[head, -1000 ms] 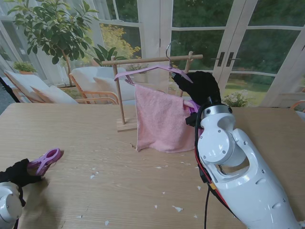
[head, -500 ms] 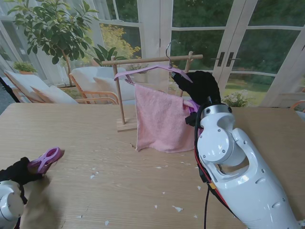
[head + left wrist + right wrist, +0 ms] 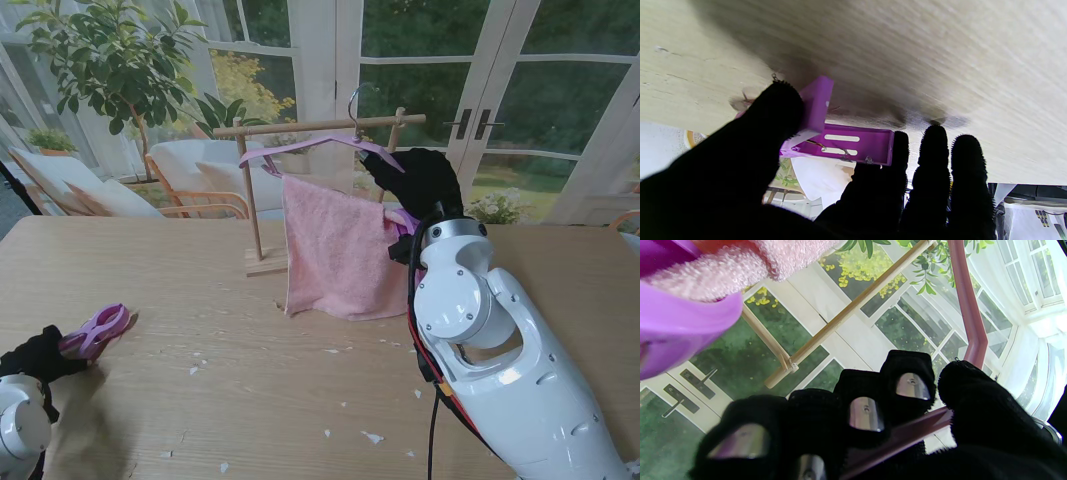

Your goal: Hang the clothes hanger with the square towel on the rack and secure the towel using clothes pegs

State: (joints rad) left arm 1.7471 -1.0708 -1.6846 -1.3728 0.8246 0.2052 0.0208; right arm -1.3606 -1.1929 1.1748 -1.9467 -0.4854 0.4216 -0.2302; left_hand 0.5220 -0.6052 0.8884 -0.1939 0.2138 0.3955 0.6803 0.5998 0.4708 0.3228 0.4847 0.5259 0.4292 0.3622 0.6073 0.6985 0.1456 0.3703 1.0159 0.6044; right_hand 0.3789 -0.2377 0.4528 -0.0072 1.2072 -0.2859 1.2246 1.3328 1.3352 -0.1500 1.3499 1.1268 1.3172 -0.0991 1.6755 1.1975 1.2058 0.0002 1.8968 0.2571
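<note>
Rack (image 3: 318,126) standing upper centre of the stand view, on the table (image 3: 250,380); hanger (image 3: 330,146) held in front of its bar, towel (image 3: 335,248) draping from it; right hand (image 3: 420,180) gripping the hanger's arm, white forearm blocking the towel's right edge; left hand (image 3: 35,355), lower left, pinching a peg (image 3: 95,331); potted plant (image 3: 110,60) standing behind.

One wooden rack (image 3: 318,126) stands on the table. In front of it are one hanger (image 3: 318,147) and one pink towel (image 3: 335,245). Left of the rack, one purple peg (image 3: 95,331).
</note>
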